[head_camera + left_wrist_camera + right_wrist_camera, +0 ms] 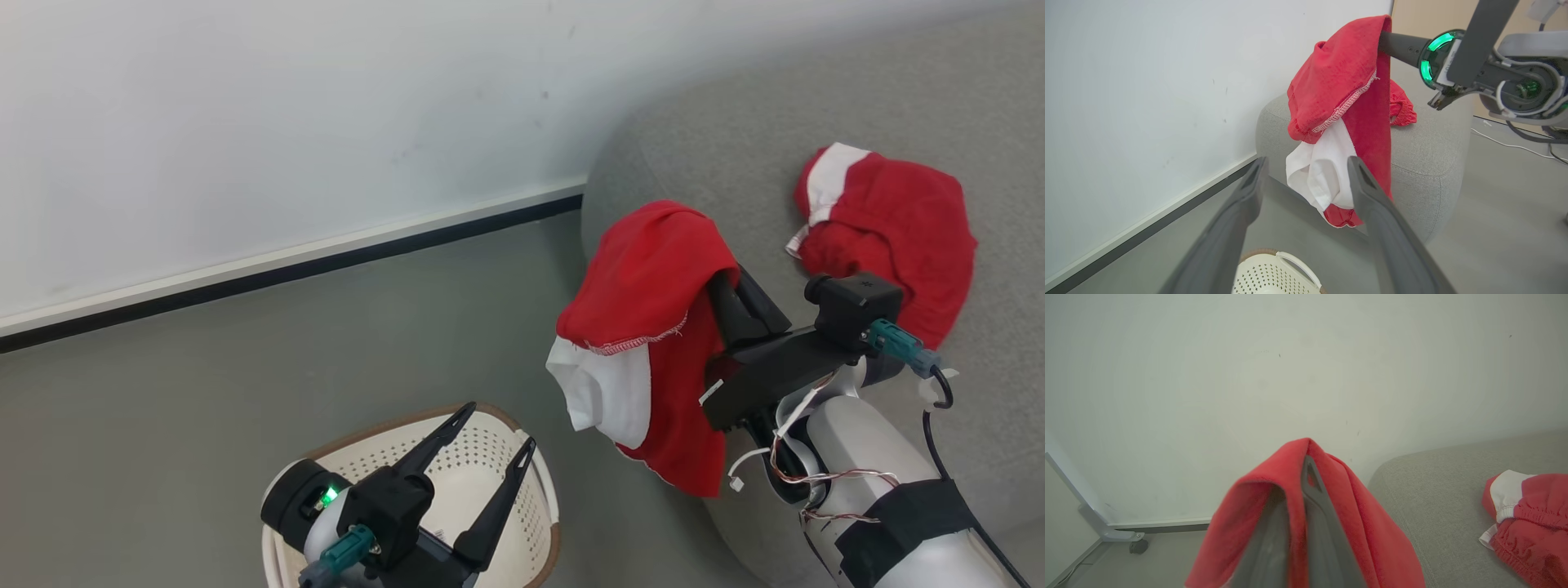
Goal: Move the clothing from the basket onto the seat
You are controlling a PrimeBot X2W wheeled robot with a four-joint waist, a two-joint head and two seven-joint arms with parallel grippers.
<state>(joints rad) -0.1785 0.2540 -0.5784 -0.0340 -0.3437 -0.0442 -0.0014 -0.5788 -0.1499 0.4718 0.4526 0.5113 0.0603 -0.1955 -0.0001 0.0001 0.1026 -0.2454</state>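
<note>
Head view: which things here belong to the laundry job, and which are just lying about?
Job:
- held red garment
- other garment, lying on the sofa
- basket

Just there:
- wall
- floor

Basket (535, 531) left of seat (735, 147); garment (890, 229) on seat; second garment (653, 286) over right hand (1308, 477).

The head view looks steeply down on the floor (326, 343), the basket (482, 441) and the sofa's (816, 98) rounded end. The left wrist view sits low over the basket, facing along the left gripper (1307, 161) toward that sofa end. The right wrist view, close behind the red garment (1367, 510), faces the wall (1290, 355). All three share garment and sofa.
</note>
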